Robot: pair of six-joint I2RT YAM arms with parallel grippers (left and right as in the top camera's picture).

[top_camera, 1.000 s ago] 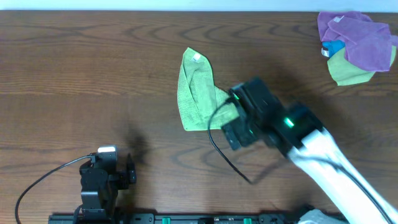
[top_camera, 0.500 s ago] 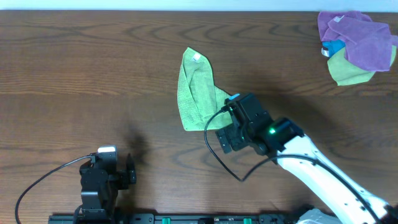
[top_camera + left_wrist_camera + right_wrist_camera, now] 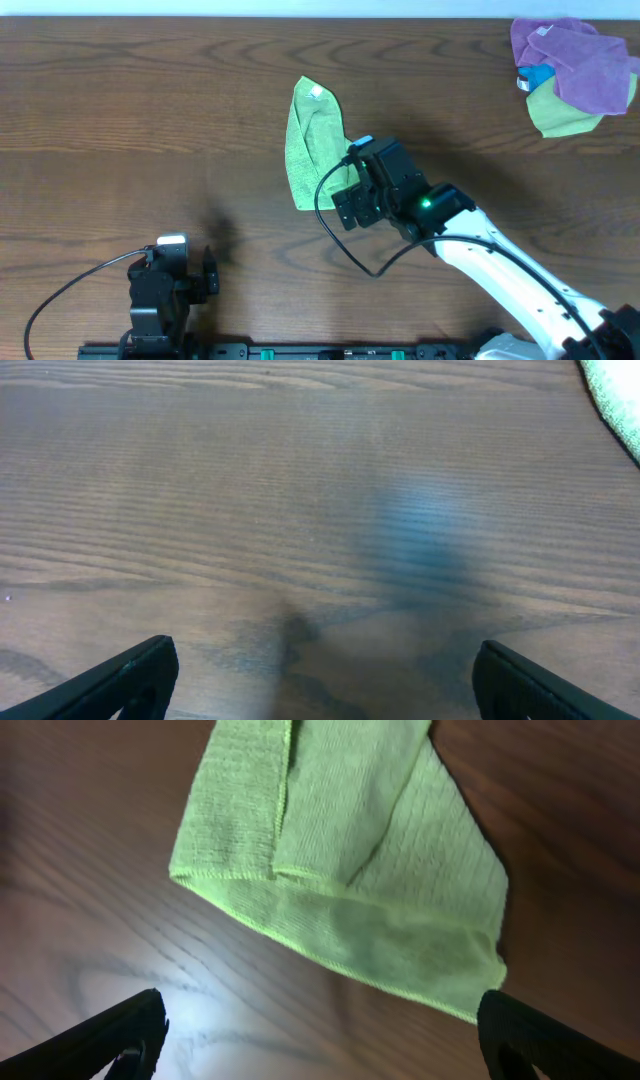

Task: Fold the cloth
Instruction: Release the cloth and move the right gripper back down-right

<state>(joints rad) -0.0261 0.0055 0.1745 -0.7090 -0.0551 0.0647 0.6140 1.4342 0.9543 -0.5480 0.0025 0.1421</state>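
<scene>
Cloth (image 3: 350, 850), upper right wrist view: probably light, limp, not slippery; pinch its lower-right corner. Both arms' jaws gape wide, empty.

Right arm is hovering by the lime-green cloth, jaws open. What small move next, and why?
Probably ease the right gripper forward and down onto the near edge of the cloth, then close. Its jaws stand open with nothing between them, and the partly folded cloth's edge lies just ahead of them, flat on the table.
</scene>
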